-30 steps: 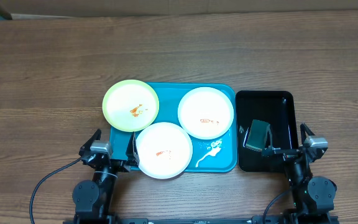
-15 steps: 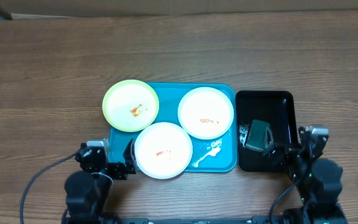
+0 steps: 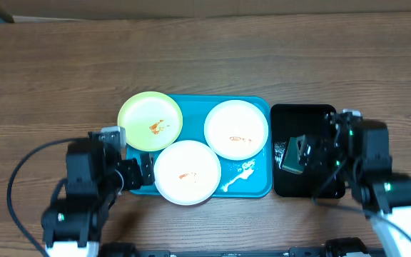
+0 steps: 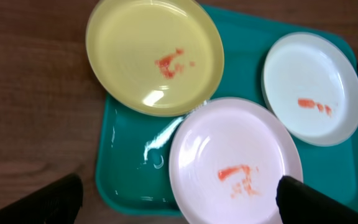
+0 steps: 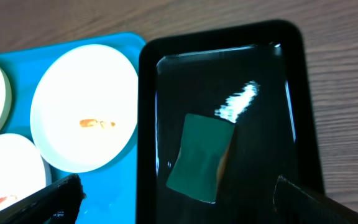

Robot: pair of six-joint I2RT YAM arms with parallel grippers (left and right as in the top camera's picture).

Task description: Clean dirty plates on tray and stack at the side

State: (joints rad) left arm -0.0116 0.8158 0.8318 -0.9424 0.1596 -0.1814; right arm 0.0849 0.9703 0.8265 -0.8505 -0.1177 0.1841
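Three plates lie on the turquoise tray (image 3: 259, 187): a yellow-green plate (image 3: 150, 120) overhanging its back left corner, a white plate (image 3: 236, 128) at the back right, and a white plate (image 3: 188, 171) at the front. Each has an orange-red smear. My left gripper (image 3: 140, 173) is open and empty, hovering over the tray's front left by the front white plate (image 4: 235, 162). My right gripper (image 3: 311, 151) is open and empty above the black tray, over a green sponge (image 5: 204, 155).
A smaller black tray (image 3: 327, 114) sits right of the turquoise tray and holds the green sponge (image 3: 292, 153). A white smear (image 3: 240, 175) marks the turquoise tray's front right. Bare wooden table lies to the left, right and behind.
Both arms have turned their grippers nearly in place, the left over the tray's front left corner, the right over the black tray. Plates and sponge have not moved.
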